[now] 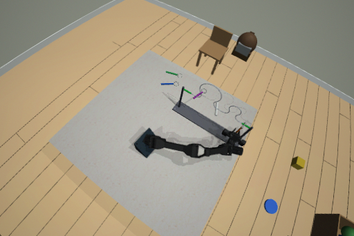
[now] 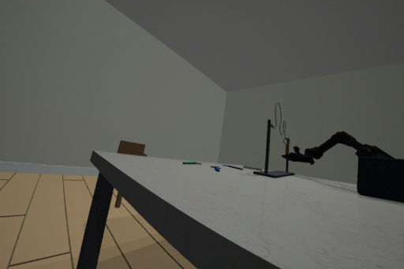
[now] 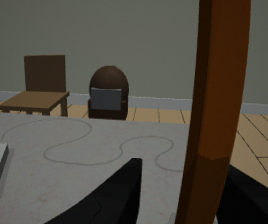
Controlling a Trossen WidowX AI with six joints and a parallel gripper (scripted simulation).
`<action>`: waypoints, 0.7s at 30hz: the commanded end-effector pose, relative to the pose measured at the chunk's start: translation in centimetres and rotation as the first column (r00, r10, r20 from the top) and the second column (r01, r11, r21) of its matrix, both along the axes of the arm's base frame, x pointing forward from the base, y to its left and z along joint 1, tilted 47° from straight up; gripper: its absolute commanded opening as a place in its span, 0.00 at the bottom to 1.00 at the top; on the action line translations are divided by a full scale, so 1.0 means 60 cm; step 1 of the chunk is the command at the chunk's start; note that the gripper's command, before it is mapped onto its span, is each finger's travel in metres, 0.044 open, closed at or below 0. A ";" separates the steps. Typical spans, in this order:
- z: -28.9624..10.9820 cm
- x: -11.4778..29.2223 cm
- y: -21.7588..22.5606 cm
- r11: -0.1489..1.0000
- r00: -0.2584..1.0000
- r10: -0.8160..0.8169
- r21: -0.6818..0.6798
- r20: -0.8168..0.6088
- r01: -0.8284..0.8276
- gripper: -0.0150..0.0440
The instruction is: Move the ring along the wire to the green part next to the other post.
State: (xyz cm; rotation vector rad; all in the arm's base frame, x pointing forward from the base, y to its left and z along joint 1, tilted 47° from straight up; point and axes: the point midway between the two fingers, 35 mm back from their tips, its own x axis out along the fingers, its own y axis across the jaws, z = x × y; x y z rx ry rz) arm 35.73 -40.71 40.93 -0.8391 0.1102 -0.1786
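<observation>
Hand closing on the orange handle at the start post

The orange handle (image 3: 214, 96) hangs upright at the right-hand post (image 1: 247, 131), its ring (image 2: 285, 140) on the green wire section (image 1: 245, 124); it stands between the fingers of the hand (image 2: 293, 157), which are narrowing but seemingly not yet clamped. This looks like the grasp step; next comes a firm pinch, then a careful lift along the looping grey wire (image 1: 211, 90) toward the far post (image 1: 181, 96). Spare ringed wands (image 1: 171, 73) lie on the pale table (image 1: 104, 126); a wooden chair (image 1: 216, 44) stands on plank flooring by grey walls.
</observation>
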 end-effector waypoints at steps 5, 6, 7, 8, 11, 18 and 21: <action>0.000 0.000 0.000 1.000 1.000 0.000 0.000 0.000 0.000 0.28; 0.000 0.000 0.000 1.000 1.000 0.000 0.000 0.000 0.000 0.24; 0.000 0.000 0.000 1.000 1.000 0.000 0.000 0.000 0.000 0.19; 0.000 0.000 0.000 1.000 1.000 0.000 0.000 0.000 0.000 0.15; 0.000 0.000 0.000 1.000 1.000 0.000 0.000 0.000 0.000 0.01; 0.003 0.001 0.004 1.000 1.000 0.001 0.001 -0.001 -0.001 0.00; 0.015 0.004 0.017 1.000 1.000 0.003 0.005 -0.002 -0.003 0.00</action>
